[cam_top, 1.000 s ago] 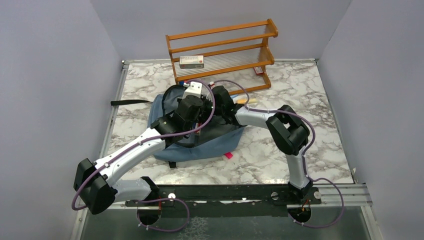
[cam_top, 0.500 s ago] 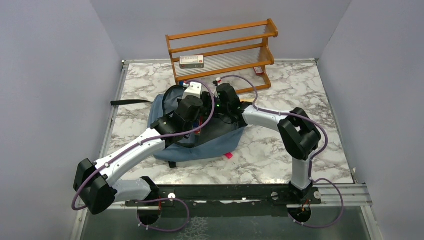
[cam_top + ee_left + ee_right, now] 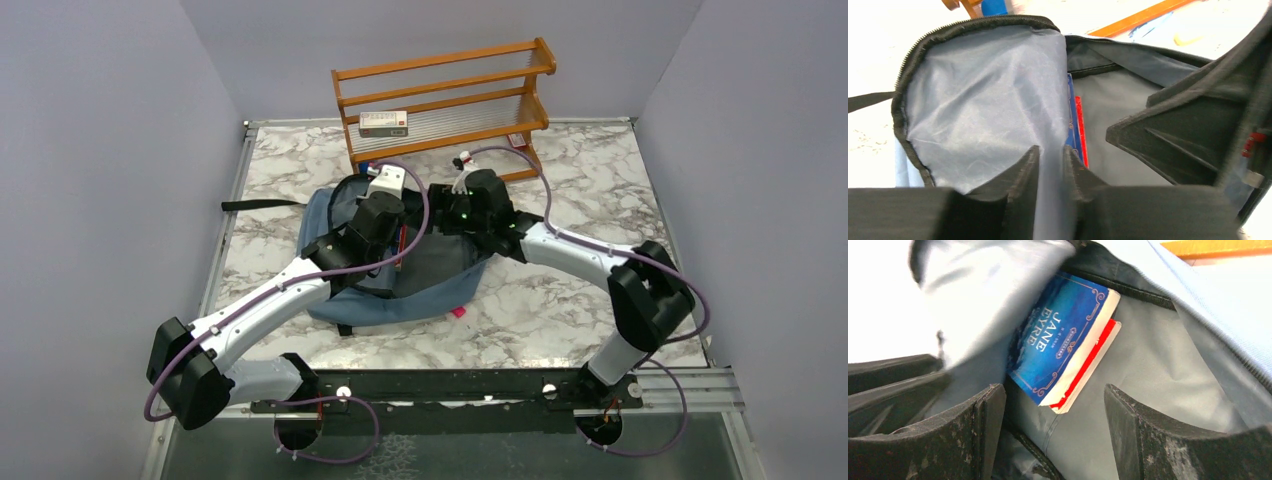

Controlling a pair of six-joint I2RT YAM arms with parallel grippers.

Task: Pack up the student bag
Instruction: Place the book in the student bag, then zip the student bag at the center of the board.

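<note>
Just in front of the wooden rack (image 3: 445, 100) lies the student bag (image 3: 400, 290), its flap pinched up by the left gripper (image 3: 1050, 152). The right gripper (image 3: 1052, 392), spread and empty, has backed out: the blue book (image 3: 1058, 345) is now packed inside.

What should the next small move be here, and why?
Probably lift the right gripper clear of the student bag and then bring both grippers to the bag's opening to close it. Its jaws stand open and empty, the blue book and red book already lie inside the bag, and the left gripper has the flap between its fingers, so the mouth is open.
</note>
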